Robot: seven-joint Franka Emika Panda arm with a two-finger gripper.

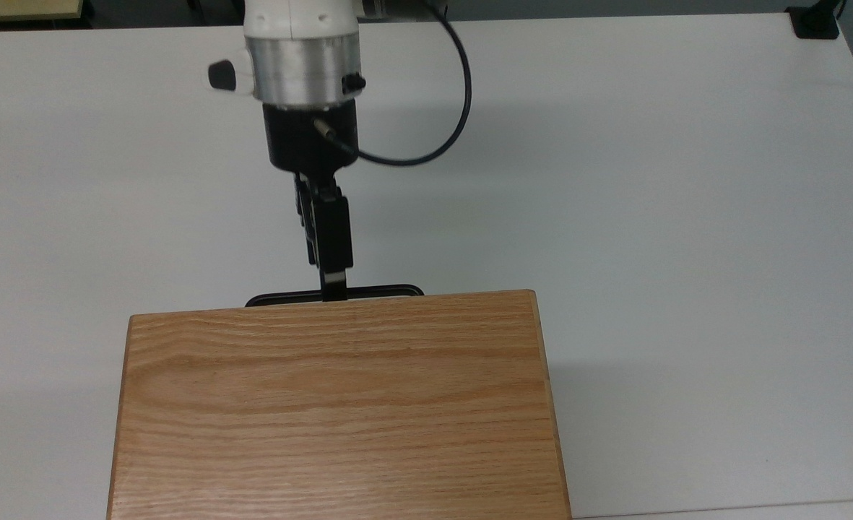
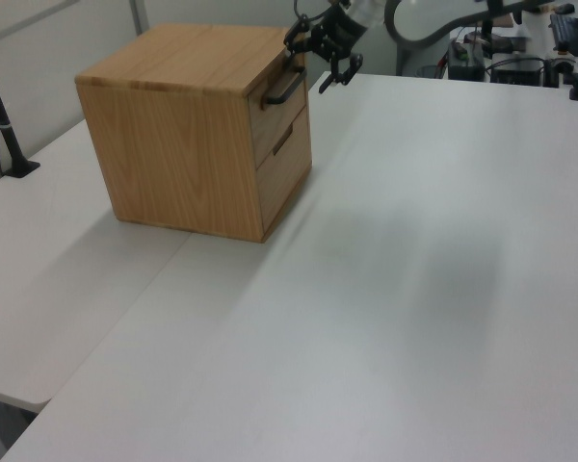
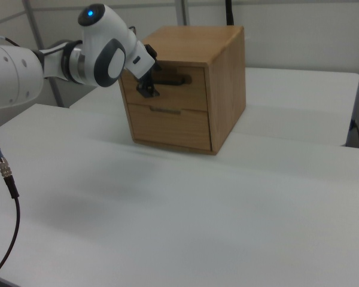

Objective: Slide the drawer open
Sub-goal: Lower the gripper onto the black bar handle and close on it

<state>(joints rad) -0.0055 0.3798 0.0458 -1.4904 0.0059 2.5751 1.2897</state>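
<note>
Drawer (image 3: pixel 167 89): top one of two in a light-oak box, closed, front flush with the lower front. Long thin black bar handle (image 3: pixel 175 78) runs horizontally across its front and stands off it on two posts. In the top view the handle (image 1: pixel 368 292) pokes out past the box's far edge; in the left view it (image 2: pixel 284 89) faces right.

The cabinet top (image 1: pixel 336 404) hides the drawer front; the tool's (image 2: pixel 308 67) contact looks unclear.
</note>
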